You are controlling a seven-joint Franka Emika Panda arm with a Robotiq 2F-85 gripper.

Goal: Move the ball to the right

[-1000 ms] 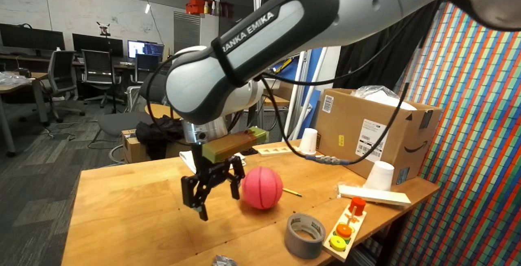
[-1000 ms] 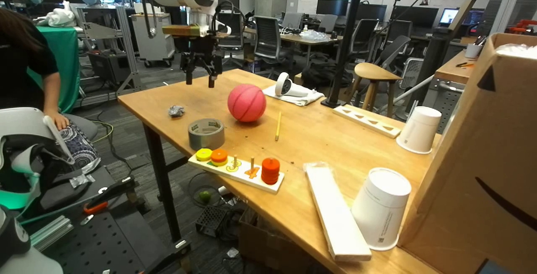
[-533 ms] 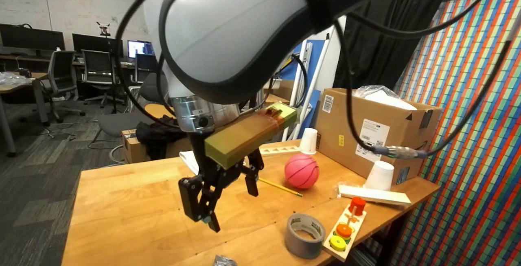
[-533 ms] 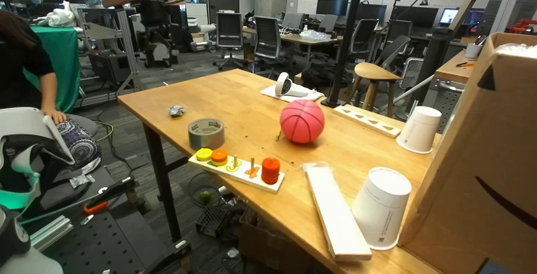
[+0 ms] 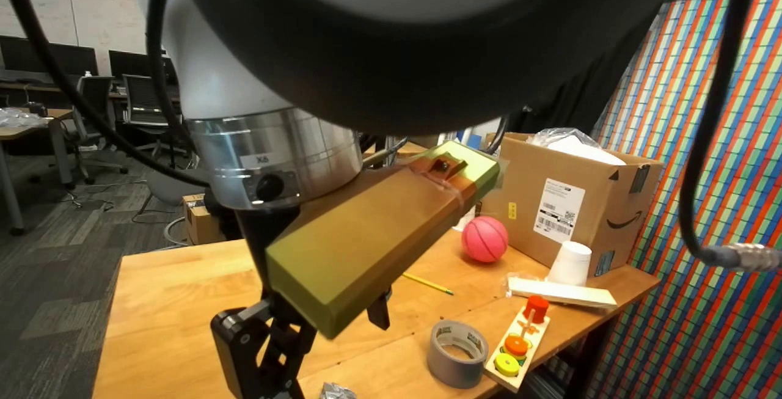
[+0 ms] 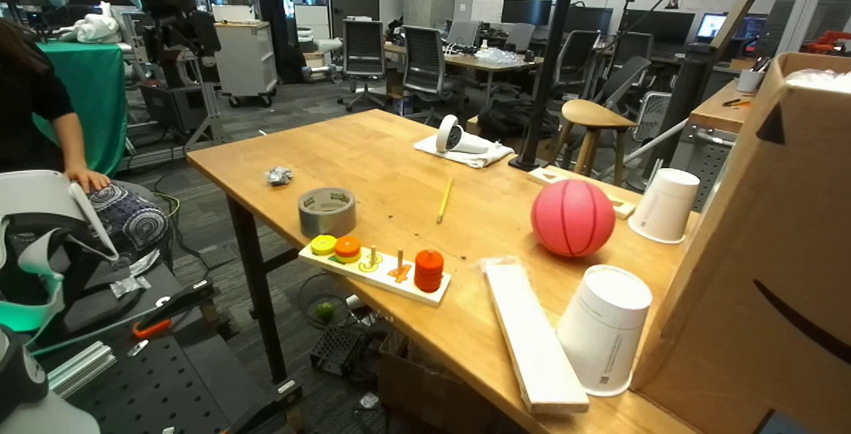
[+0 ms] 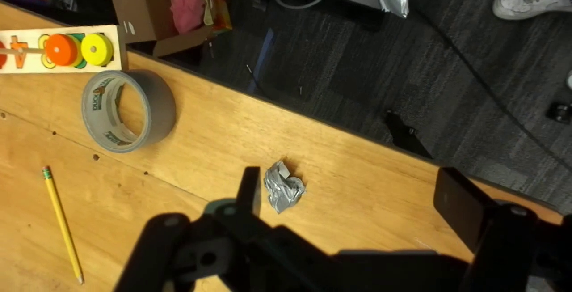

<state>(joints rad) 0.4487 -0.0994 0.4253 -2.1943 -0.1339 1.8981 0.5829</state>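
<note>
Ball (image 6: pixel 573 218) is moving rightward over the table (image 6: pixel 346 148) since the earlier frame, now showing right of centre in an exterior view, near a white cup (image 6: pixel 665 205). Yellow pencil (image 6: pixel 445 200) is lying mid-frame, apart from it. Gripper (image 7: pixel 350 187) is hanging well clear of the ball, its fingers (image 7: pixel 249 189) standing wide apart in the wrist view, a crumpled silver scrap (image 7: pixel 283 188) appearing between them below centre; tape roll (image 7: pixel 157 104) lying at left.

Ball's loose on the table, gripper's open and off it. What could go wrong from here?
The ball is loose near a white cup; it might roll into it and knock it over.
The wrist view doesn't show the ball, so a corrective grasp could start blind.
Foil shows near the open gripper in that view; lowering here might snag it.
</note>
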